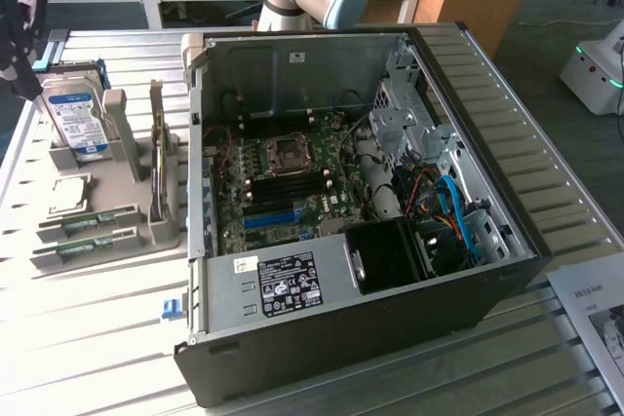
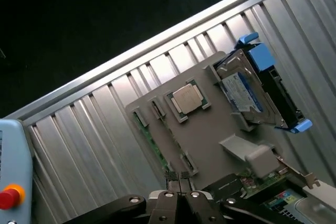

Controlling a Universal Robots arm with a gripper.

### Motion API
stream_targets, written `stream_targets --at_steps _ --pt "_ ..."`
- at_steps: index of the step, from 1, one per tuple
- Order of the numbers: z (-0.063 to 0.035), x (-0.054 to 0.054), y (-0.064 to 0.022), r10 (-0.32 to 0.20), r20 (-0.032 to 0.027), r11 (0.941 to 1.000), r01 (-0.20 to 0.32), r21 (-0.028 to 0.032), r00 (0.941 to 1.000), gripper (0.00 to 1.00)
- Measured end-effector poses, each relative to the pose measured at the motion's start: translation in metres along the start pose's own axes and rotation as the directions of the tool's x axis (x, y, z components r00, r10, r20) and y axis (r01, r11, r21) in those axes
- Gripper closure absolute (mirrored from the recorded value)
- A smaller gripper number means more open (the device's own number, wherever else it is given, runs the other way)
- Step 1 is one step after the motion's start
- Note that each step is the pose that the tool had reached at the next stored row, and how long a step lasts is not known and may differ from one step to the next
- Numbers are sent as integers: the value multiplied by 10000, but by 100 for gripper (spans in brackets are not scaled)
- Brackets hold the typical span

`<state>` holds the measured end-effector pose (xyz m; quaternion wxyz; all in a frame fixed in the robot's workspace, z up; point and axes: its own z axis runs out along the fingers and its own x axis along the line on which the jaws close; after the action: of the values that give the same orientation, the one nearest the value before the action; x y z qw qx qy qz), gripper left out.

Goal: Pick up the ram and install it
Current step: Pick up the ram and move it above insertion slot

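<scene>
Two long green sticks stand on edge in slots of a grey holder (image 1: 117,177) on the table, at the exterior view's left. I take the ram (image 1: 95,221) to be one of them, but I cannot tell it from its look-alike (image 1: 86,248). In the wrist view one green stick (image 2: 151,139) runs along the holder's (image 2: 210,129) edge. My gripper (image 2: 178,179) hangs above the holder near that stick's end. Its fingers are shut together with nothing between them. In the exterior view the gripper (image 1: 27,85) is a dark shape at the left edge, above the hard drive.
The holder also carries a blue-labelled hard drive (image 1: 76,119), a processor chip (image 2: 188,98) and an upright card (image 1: 156,153). An open computer case (image 1: 341,289) with its motherboard (image 1: 292,182) stands at centre. A pendant with a red button (image 2: 9,198) lies nearby.
</scene>
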<state>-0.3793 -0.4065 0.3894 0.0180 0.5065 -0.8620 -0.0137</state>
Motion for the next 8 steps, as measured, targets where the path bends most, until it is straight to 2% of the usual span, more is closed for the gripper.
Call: stream_targets --at_steps 4,8 --pt "1 0 0 -651 -28 9979 651 11 9979 90" --pt "1 0 0 -1297 -57 9915 1297 19 9915 90"
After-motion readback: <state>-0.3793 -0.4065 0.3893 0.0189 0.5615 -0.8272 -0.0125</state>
